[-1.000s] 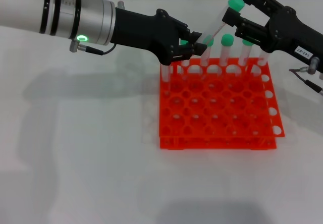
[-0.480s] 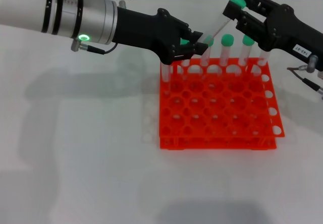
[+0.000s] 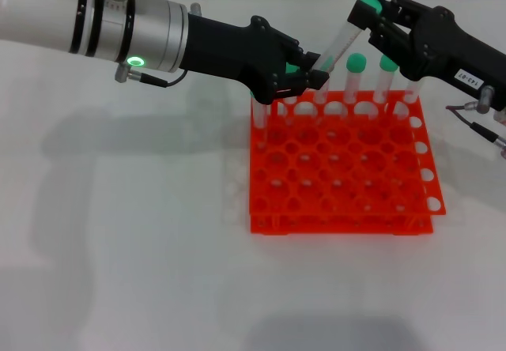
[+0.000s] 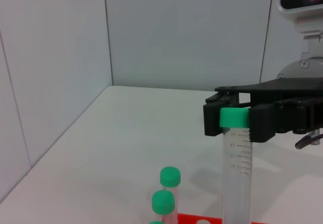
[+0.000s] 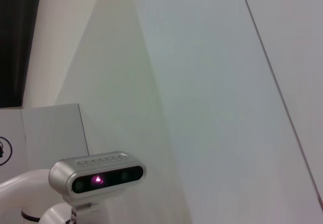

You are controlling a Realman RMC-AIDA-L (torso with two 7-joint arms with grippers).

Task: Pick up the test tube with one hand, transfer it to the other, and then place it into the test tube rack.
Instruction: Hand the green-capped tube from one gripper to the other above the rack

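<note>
tube held between two claws above the rack

the right gripper (image 3: 371, 19) now clamps the test tube (image 3: 345, 36) at its green cap; the left gripper (image 3: 310, 65) pinches its lower end, over the test tube rack (image 3: 340, 169) and its back-row tubes (image 3: 353, 78).

White matte table (image 3: 142, 240), extending back to a pale panelled wall and carrying a single object directly on its surface. Orange-red two-tiered test tube rack (image 3: 340, 177) seated flat right of centre, square grid of round holes, with green-capped tubes (image 3: 356, 78) standing upright in the far row. Soft grey shadows cast across the surface left of the rack and along the near edge; same white top seen in the left wrist view (image 4: 126, 148), meeting the wall at a corner.
</note>
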